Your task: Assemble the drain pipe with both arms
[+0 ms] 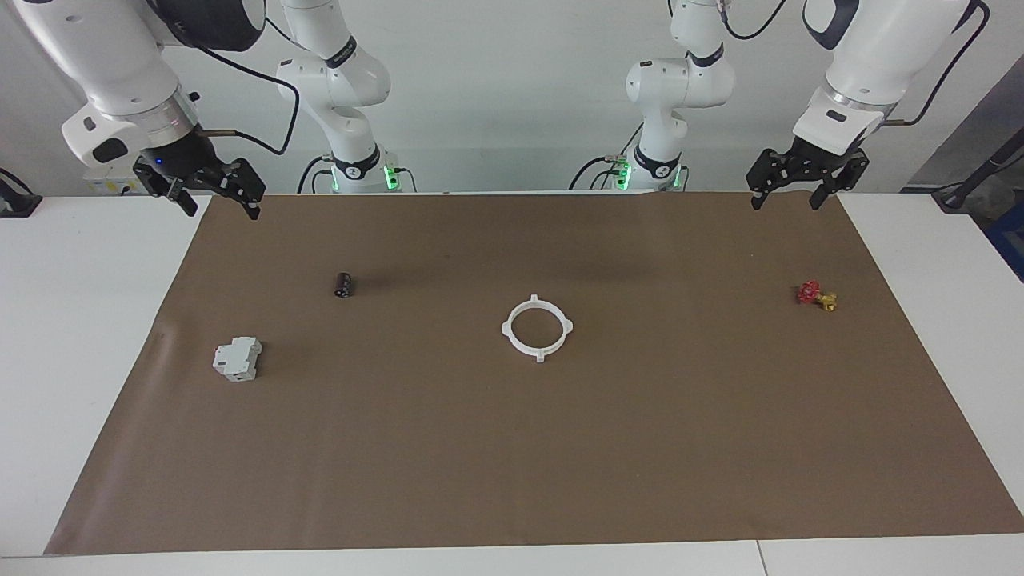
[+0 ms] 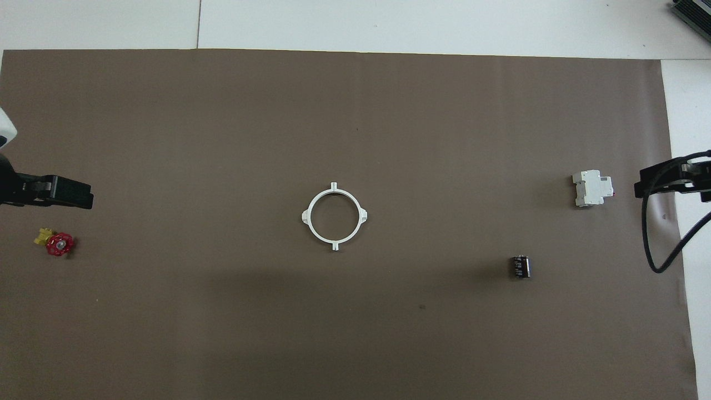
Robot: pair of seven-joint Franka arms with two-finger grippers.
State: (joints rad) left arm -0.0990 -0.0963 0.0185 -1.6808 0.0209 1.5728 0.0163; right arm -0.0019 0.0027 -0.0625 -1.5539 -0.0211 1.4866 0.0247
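Brown mat (image 1: 512,448) covers most of the white table (image 1: 72,336), filling the frame in both views.

Left arm (image 1: 860,64) comes down at upper right of the facing view. Left gripper (image 1: 786,198) hangs in the air over the mat's side, fingers spread apart, nothing in them. In the overhead view it pokes in at the left edge, mid-height (image 2: 83,195).

Right arm (image 1: 112,72) is at upper left of the facing view. Right gripper (image 1: 220,204) is up over the mat's edge, fingers parted, empty. In the overhead view it shows at the right edge (image 2: 647,183).

Drain pipe (image 1: 537,328) lies flat at mat centre, both halves together as one closed ring with four outer tabs; centre of the overhead frame too (image 2: 335,216). Well apart from both grippers.

Grey-white block (image 1: 238,358) sits at centre-left of the facing view. Red-and-yellow valve (image 1: 817,295) is at centre-right, below the left gripper in the frame. Small dark cylinder (image 1: 344,284) lies on its side, up and right of the block.
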